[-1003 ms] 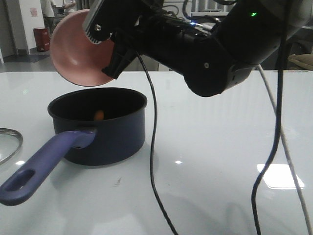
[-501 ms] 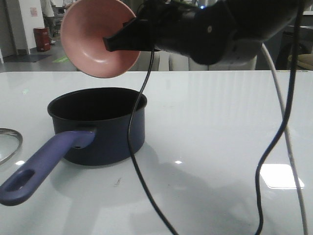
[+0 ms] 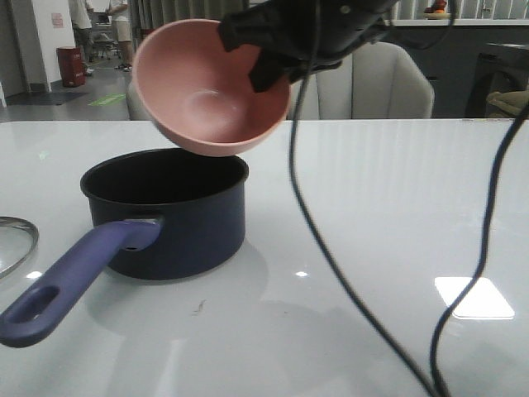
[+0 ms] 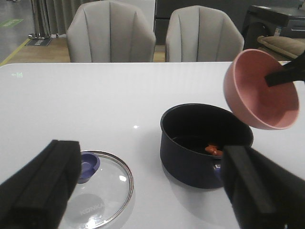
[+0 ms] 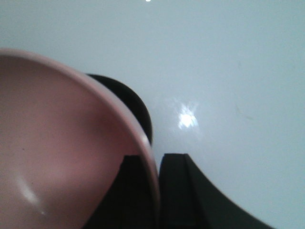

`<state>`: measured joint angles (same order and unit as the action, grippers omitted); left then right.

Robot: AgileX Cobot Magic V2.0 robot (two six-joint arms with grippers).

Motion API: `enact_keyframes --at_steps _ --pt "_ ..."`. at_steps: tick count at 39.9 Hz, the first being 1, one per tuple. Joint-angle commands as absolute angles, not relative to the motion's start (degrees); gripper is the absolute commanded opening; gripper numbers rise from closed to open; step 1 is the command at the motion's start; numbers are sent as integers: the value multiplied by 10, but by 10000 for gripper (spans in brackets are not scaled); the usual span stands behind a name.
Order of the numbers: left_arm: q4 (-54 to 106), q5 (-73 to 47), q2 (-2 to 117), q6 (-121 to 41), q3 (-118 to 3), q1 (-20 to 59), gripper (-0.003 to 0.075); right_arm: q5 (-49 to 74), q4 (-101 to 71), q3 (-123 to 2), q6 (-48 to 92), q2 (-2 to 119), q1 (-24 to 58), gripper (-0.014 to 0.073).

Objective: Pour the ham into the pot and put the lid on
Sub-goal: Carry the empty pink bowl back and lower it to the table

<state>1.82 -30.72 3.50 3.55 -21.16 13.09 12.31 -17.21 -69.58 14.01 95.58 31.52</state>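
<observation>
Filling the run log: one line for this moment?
phase: pour done | right gripper: shut on pink bowl, empty, above pot | ham: in pot | lid: on table | left gripper: open

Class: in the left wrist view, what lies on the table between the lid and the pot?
Nothing: only bare white table separates the lid from the pot.

My right claw [image 3: 263, 70] sat at the upper centre of the front view, pinched shut on the rim of the pink bowl [image 3: 207, 91], one finger inside and one outside. My left claw [image 4: 147, 191] hung with its fingers spread wide, gripping nothing.
</observation>
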Motion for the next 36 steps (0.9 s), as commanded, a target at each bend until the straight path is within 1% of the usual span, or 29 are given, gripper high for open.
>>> enact_keyframes --at_steps 1,12,19,27,32,36 --pt "23 -259 41 36 -226 136 625 167 -178 -717 135 911 274 135" --pt "23 -259 41 36 -226 136 624 317 -178 -717 105 910 144 135" --pt "23 -259 41 36 -226 136 624 363 -178 -717 106 930 85 135" --pt "23 -259 41 36 -226 136 625 383 -178 -717 105 981 45 135" --pt "23 -259 41 36 -226 136 624 385 -178 -717 105 1017 35 135" --pt "23 -259 41 36 -226 136 624 381 -178 -717 105 1034 34 167"
